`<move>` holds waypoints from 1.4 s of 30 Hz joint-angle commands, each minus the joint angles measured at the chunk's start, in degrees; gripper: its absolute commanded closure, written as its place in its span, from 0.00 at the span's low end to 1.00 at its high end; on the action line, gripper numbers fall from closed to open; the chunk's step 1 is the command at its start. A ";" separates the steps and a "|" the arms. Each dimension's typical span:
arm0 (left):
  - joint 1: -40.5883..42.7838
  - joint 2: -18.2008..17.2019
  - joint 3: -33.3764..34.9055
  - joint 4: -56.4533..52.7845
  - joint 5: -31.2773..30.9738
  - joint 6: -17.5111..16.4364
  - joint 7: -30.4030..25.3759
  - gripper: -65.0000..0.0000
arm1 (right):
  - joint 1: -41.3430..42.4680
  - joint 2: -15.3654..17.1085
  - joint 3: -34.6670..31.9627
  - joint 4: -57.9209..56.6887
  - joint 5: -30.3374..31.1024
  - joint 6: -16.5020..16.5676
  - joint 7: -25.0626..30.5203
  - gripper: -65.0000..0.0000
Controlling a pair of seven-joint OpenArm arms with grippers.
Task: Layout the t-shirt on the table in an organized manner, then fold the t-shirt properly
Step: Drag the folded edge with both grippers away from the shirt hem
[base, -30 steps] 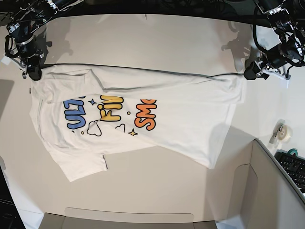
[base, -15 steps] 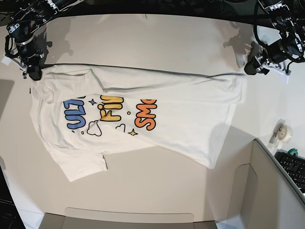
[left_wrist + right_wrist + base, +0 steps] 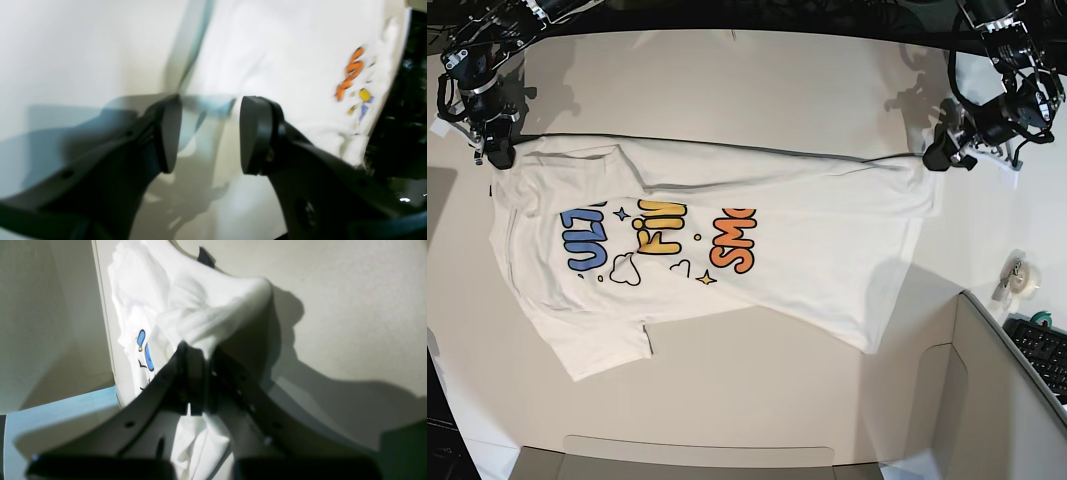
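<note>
The table (image 3: pixel 757 90) fills nearly the whole base view, white and smooth, and the t-shirt (image 3: pixel 827 240) lies stretched along its far edge, the long axis running side to side between my two arms. The print faces up, its letters sideways, nearer the collar end. The top border is pulled into a straight taut line, while the lower hem slants away toward the near edge, so the layout looks only half squared.

My right gripper (image 3: pixel 200 380) sits at the far corner on the base view's left, jaws pressed together on a bunched fold of the t-shirt; the white cloth rises out of them in the wrist view.

My left gripper (image 3: pixel 206 133) is at the opposite far corner, jaws standing well apart with nothing between them, only table and cloth edge below. The t-shirt lies just beside it, spreading away toward the printed end.

I judge the next move turns on the t-shirt's far right corner, which my left arm is nearer to.
</note>
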 commanded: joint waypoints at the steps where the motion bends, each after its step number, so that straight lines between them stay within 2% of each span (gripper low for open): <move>1: -0.06 -0.69 -0.10 -0.98 1.21 0.34 -0.08 0.55 | 0.30 -0.49 -0.32 -0.89 0.13 -0.39 -0.50 1.00; 10: -1.47 -0.07 -0.19 -2.82 1.21 0.34 -0.26 0.55 | 0.38 -0.32 -0.32 -0.89 0.13 -0.39 -0.32 1.00; 12: -2.17 0.11 -0.19 -2.82 1.21 0.34 -0.35 0.58 | 0.38 -0.32 -0.32 -0.89 0.13 -0.39 -0.32 1.00; 14: -3.05 0.19 -0.19 -2.82 1.21 0.34 -0.35 0.70 | 0.38 -0.32 -0.32 -0.89 0.13 -0.39 -0.32 1.00; 17: -3.31 0.81 -0.10 -2.82 1.29 0.34 -1.31 0.98 | 0.38 -0.32 -0.32 -0.89 0.13 -0.39 -0.50 1.00; 18: -3.31 0.81 -0.10 -2.82 1.29 0.34 -1.66 1.00 | 0.30 -0.41 -0.32 -0.89 0.13 -0.39 -0.50 1.00; 26: -2.96 0.72 -0.45 -2.74 1.12 0.34 -1.22 1.00 | -1.73 -0.32 -0.32 -0.72 0.31 -0.39 -0.58 1.00; 30: -0.32 0.55 -0.63 -2.56 0.85 0.25 -1.14 1.00 | -4.45 -0.23 -0.32 -0.63 4.26 -0.39 -0.58 1.00; 35: 2.23 -0.25 -0.71 -2.21 0.77 0.25 -1.22 1.00 | -7.00 0.91 -0.32 -0.63 5.32 -0.39 -0.67 1.00; 42: 7.77 -0.60 -1.68 6.41 0.77 0.25 -1.40 1.00 | -10.43 2.58 0.12 -0.63 8.83 -0.39 -1.38 1.00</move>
